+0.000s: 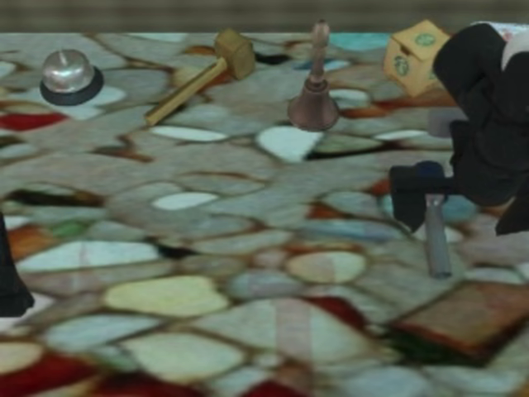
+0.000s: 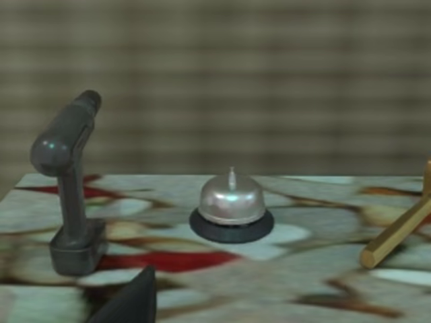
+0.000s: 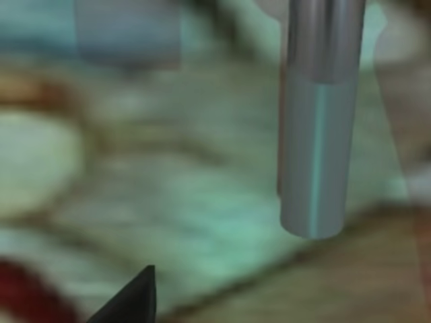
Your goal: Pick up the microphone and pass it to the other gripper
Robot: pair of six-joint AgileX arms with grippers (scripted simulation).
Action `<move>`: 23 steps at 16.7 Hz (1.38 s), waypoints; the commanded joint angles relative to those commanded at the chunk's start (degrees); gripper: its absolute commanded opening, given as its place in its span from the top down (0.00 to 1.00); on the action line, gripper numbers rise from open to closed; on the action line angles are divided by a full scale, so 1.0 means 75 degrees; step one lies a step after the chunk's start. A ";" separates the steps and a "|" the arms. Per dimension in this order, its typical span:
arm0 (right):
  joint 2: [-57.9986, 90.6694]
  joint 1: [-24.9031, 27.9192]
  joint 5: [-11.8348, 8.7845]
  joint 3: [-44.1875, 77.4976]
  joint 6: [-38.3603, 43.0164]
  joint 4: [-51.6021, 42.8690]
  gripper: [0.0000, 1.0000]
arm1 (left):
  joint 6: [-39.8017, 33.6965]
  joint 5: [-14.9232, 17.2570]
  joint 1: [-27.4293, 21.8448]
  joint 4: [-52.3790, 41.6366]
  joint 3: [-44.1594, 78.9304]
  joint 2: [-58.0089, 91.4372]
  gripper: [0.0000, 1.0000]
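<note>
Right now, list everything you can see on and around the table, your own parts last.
microphone: one, navy head, grey handle, right side of the table, at the right hand.
hand bell: one, brown, upright, far middle.
mallet: one, wooden, lying far, left of the hand bell.
call bell: one, silver dome on a black base, far left.
box: one, tan with green round marks, far right.
dark grey tool: one, standing upright, seen only in the left wrist view.
table: one, multicoloured stone pattern.
right hand: black, open, over the microphone.
left hand: black, parked at the left edge.
</note>
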 joint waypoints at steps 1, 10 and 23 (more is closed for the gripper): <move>-0.0021 -0.0039 -0.0006 -0.0023 -0.0008 0.0017 0.00 | 0.0000 0.0000 0.0000 0.0000 0.0000 0.0000 0.00; 0.1242 -0.0040 0.0004 -0.1034 -0.0022 0.2341 0.00 | 0.0000 0.0000 0.0000 0.0000 0.0000 0.0000 0.00; 0.1540 -0.0043 0.0006 -0.1258 -0.0020 0.2798 0.53 | 0.0000 0.0000 0.0000 0.0000 0.0000 0.0000 0.00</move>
